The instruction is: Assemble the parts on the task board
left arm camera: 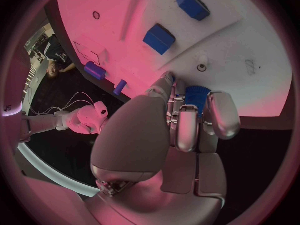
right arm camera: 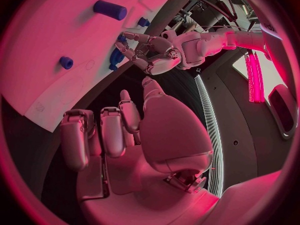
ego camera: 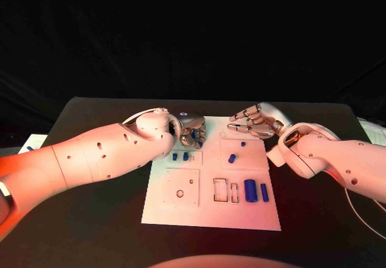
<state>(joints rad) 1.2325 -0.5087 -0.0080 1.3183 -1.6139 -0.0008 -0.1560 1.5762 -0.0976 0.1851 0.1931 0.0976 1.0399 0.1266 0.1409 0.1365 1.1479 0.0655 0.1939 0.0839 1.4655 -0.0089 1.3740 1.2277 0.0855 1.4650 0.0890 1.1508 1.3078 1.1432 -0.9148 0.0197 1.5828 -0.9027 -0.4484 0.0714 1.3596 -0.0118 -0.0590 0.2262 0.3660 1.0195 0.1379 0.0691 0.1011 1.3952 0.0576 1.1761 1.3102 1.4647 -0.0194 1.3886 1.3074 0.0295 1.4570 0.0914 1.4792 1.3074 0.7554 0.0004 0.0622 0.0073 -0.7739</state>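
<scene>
Pinching a small ribbed blue cylinder part (left arm camera: 196, 96) at its fingertips, the left hand (ego camera: 189, 135) is hovering over the flat white task board (ego camera: 241, 218). The right hand (ego camera: 253, 124) is waiting just beside it, fingers loosely spread, holding nothing. Judging by the loose blue pieces (ego camera: 256, 191) lying nearer the robot, much assembly is remaining.

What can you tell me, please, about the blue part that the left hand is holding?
The blue part is a small, ribbed-looking piece of bright blue, seemingly plastic. The left hand grips it between its silver fingers, so only its upper end shows in the left wrist view; its full shape cannot be told. It is held just over the far left area of the white task board.
</scene>
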